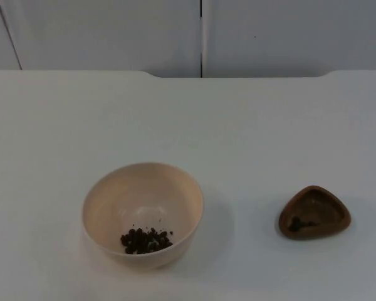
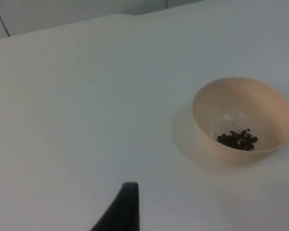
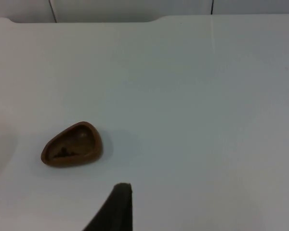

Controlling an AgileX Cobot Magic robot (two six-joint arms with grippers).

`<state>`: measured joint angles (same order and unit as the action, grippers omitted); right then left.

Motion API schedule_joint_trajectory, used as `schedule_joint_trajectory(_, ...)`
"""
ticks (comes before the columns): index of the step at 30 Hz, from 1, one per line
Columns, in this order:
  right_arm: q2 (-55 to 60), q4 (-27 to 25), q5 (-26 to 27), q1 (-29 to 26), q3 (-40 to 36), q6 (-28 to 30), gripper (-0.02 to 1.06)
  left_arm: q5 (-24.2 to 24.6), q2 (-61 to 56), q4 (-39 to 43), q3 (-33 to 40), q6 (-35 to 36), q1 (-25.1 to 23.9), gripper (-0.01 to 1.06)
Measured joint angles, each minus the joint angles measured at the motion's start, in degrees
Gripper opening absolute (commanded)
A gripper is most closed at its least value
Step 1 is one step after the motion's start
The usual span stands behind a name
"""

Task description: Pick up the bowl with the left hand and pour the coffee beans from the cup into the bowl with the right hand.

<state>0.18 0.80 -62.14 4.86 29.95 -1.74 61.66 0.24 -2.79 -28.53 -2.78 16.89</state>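
Observation:
A cream bowl (image 1: 143, 213) stands on the white table (image 1: 250, 125) at the front left, with a small heap of coffee beans (image 1: 146, 240) inside it. A low brown cup (image 1: 314, 212) with a rounded three-cornered shape sits to its right, a few dark beans (image 1: 297, 223) in its bottom. In the left wrist view, my left gripper (image 2: 125, 207) hangs well back from the bowl (image 2: 243, 120) and touches nothing. In the right wrist view, my right gripper (image 3: 116, 207) is likewise held back from the cup (image 3: 72, 144). Both arms wait.
The grey partition wall (image 1: 200, 31) closes the table's far edge. Open white table top lies between the bowl and the cup and stretches behind both of them.

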Motion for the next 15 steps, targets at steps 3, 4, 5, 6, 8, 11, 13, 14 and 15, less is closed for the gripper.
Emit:
schedule_joint_trajectory(3, 0.00, 0.00, 0.00, 0.00, 0.00, 0.00, 1.05, 0.00, 0.00, 0.00, 0.00, 0.00, -1.43, 1.05)
schedule_joint_trajectory(4, 0.00, 0.00, 0.00, 0.00, 0.00, 0.00, 1.05, 0.00, 0.00, 0.00, 0.00, 0.00, -2.59, 1.05)
schedule_joint_trajectory(5, 0.00, 0.00, 0.00, 0.00, 0.00, 0.00, 1.05, 0.00, 0.00, 0.00, 0.00, 0.00, -3.40, 1.05)
schedule_joint_trajectory(6, 0.00, 0.00, 0.00, 0.00, 0.00, 0.00, 1.05, 0.00, 0.00, 0.00, 0.00, 0.00, -4.07, 1.05)
schedule_joint_trajectory(8, 0.00, 0.00, 0.00, 0.00, 0.00, 0.00, 1.05, 0.00, 0.00, 0.00, 0.00, 0.00, -4.92, 1.05)
schedule_joint_trajectory(11, 0.00, 0.00, 0.00, 0.00, 0.00, 0.00, 1.05, 0.00, 0.00, 0.00, 0.00, 0.00, -7.66, 1.05)
schedule_joint_trajectory(13, 0.00, 0.00, 0.00, 0.00, 0.00, 0.00, 1.05, 0.00, 0.00, 0.00, 0.00, 0.00, -8.77, 1.05)
schedule_joint_trajectory(14, 0.00, 0.00, 0.00, 0.00, 0.00, 0.00, 1.05, 0.00, 0.00, 0.00, 0.00, 0.00, -9.90, 1.05)
schedule_joint_trajectory(15, 0.00, 0.00, 0.00, 0.00, 0.00, 0.00, 1.05, 0.00, 0.00, 0.00, 0.00, 0.00, -10.81, 1.05)
